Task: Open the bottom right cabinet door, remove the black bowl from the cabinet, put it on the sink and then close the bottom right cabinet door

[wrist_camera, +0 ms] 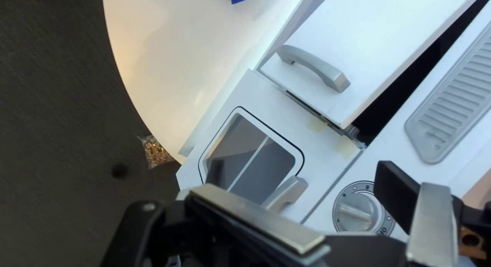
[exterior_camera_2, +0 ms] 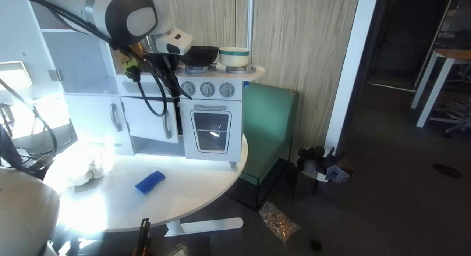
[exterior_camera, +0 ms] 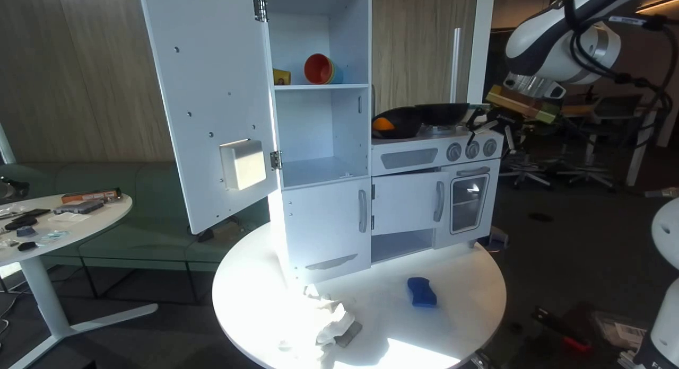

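My gripper (exterior_camera: pixel 490 142) is open and empty in front of the toy kitchen's knobs; it partly shows in an exterior view (exterior_camera_2: pixel 173 83). In the wrist view the open jaws (wrist_camera: pixel 303 178) frame the oven handle (wrist_camera: pixel 285 194) and a knob (wrist_camera: pixel 356 211), touching neither as far as I can see. The oven door with window (exterior_camera: pixel 469 202) is shut at bottom right. The white door (exterior_camera: pixel 406 204) left of it looks slightly ajar, with gaps above and below. A tilted black bowl (exterior_camera: pixel 406 122) holding something orange and another black vessel (exterior_camera: pixel 444 114) are on the countertop. I cannot make out a sink.
A tall cabinet door (exterior_camera: pixel 207 93) stands open, with cups (exterior_camera: pixel 320 69) on a shelf. A cream pot (exterior_camera_2: pixel 234 57) sits on the right burner. A blue sponge (exterior_camera: pixel 422 292) and white crumpled cloth (exterior_camera: pixel 331 321) lie on the round table (exterior_camera: pixel 461 326).
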You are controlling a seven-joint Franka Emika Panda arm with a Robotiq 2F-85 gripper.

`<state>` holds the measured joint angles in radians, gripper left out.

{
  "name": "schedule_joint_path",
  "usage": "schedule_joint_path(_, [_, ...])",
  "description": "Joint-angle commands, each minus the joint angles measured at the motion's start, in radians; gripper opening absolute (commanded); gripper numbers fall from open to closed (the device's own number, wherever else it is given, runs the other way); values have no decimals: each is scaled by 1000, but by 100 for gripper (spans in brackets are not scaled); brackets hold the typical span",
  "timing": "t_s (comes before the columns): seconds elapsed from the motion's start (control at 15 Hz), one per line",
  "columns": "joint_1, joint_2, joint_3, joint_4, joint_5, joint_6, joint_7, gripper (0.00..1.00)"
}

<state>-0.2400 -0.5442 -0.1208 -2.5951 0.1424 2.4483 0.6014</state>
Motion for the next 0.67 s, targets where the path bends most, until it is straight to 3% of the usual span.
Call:
schedule_joint_path(0.0, [42,-118,29,-30,36,4,-114,100])
schedule_joint_path(0.27, [92,-212,57,-61,24,-18,-237,100])
schedule_joint_path(0.6, [104,-268,83,-104,9,-14,-297,100])
